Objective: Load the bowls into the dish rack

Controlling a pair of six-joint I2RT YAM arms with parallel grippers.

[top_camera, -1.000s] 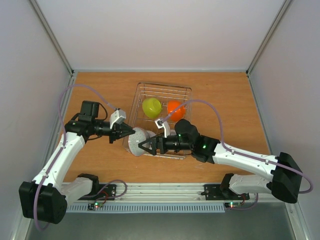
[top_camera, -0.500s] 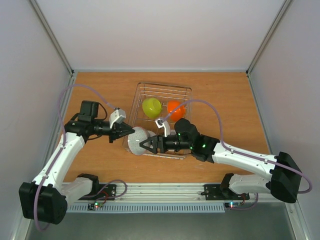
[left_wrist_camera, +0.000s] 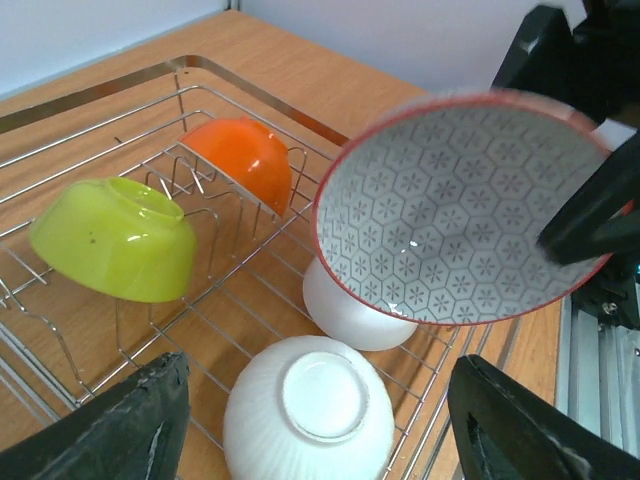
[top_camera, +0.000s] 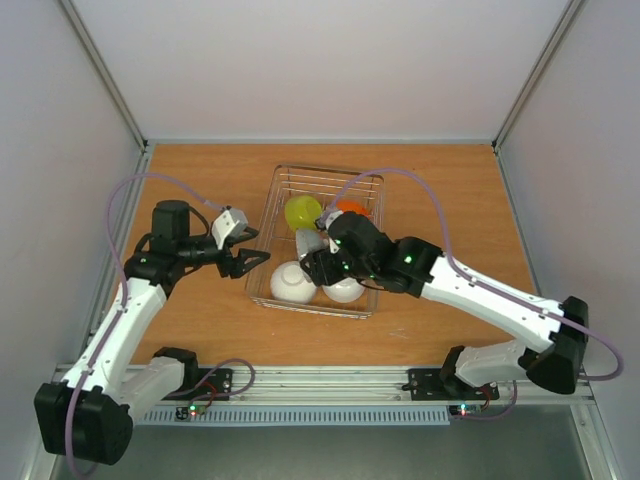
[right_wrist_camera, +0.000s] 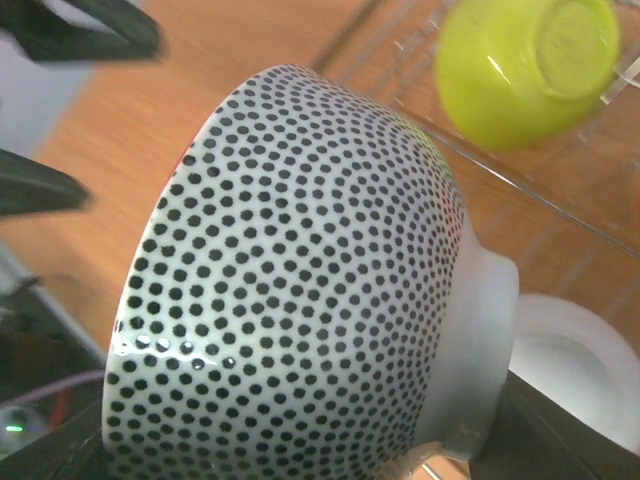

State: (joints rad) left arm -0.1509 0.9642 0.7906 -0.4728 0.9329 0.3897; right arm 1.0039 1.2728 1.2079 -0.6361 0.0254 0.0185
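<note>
You had the lime-yellow bowl [top_camera: 302,212] at 11 o'clock, the orange bowl [top_camera: 350,207] at 1 o'clock and two white bowls [top_camera: 292,283] at 6 o'clock inside the dish rack [top_camera: 275,190], the right gripper [top_camera: 318,258] clamped a dotted bowl [left_wrist_camera: 465,205] over its centre, not yet released, and the left gripper [top_camera: 258,244] stood spread and empty at 9 o'clock.

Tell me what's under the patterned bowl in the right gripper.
An upturned white bowl rests in the dish rack beneath its lower edge; the patterned bowl covers part of it.
</note>
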